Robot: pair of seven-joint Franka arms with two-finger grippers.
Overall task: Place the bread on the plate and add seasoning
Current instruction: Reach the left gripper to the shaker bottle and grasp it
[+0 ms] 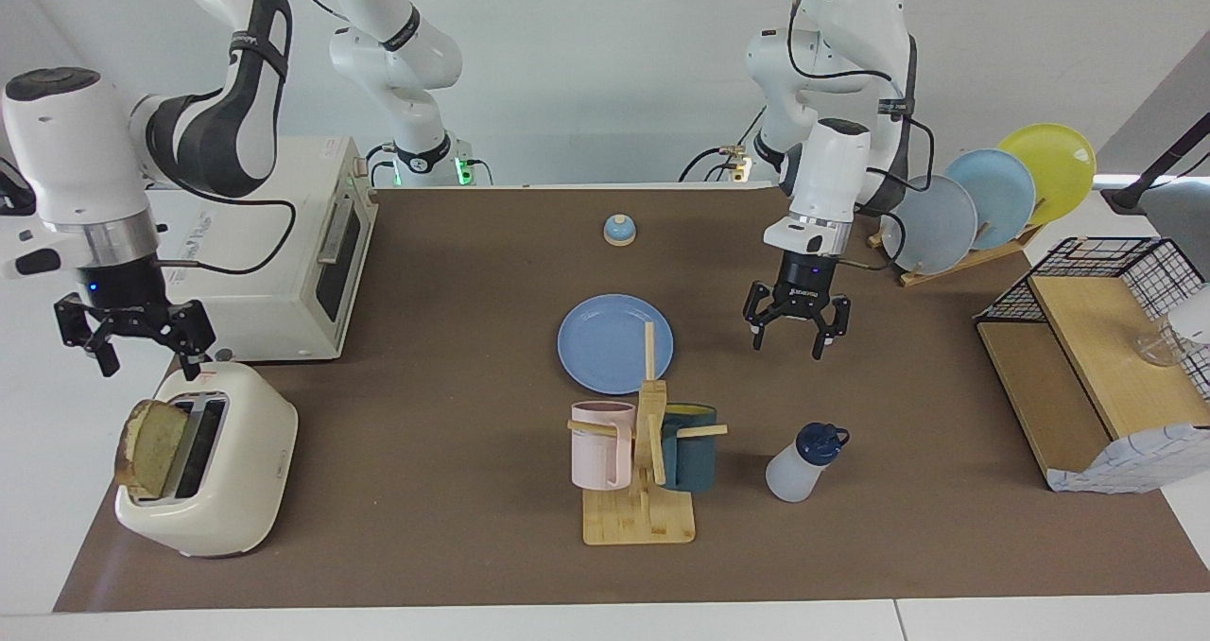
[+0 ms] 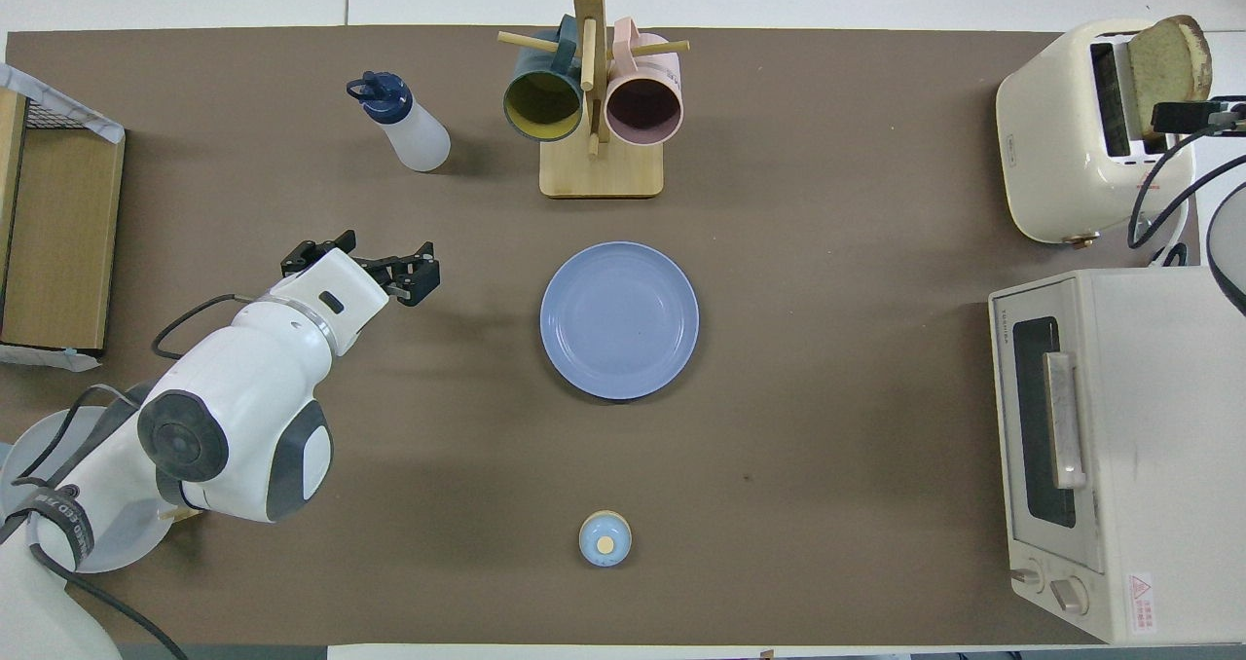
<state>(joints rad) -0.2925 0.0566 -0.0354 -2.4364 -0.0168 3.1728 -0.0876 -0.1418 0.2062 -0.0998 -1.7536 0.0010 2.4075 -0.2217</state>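
The bread stands upright in a slot of the cream toaster, at the right arm's end of the table; it also shows in the overhead view. My right gripper hangs open just above the bread, apart from it; only part of the right gripper shows from overhead. The blue plate lies bare mid-table. The seasoning bottle stands farther from the robots than the plate, toward the left arm's end. My left gripper hangs open and empty over bare table between plate and bottle.
A toaster oven stands nearer the robots than the toaster. A wooden mug rack with a pink and a teal mug stands farther out than the plate. A small bell sits near the robots. Racked plates and a wire shelf are at the left arm's end.
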